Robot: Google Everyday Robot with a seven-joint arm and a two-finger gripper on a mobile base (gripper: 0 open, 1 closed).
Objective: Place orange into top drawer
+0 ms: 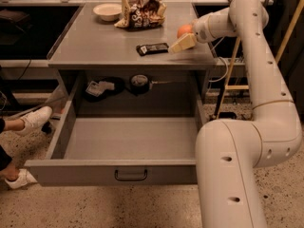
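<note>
The orange sits on the grey cabinet top near its right edge. My gripper is at the orange, just in front of it and touching or nearly touching it; the arm reaches in from the right. The top drawer is pulled far out below the cabinet top, with its dark handle on the front panel. Nothing lies on the drawer floor.
A white bowl and a chip bag stand at the back of the top. A dark snack bar lies left of the gripper. Small items lie in the recess behind the drawer. A person's white shoes are at the left.
</note>
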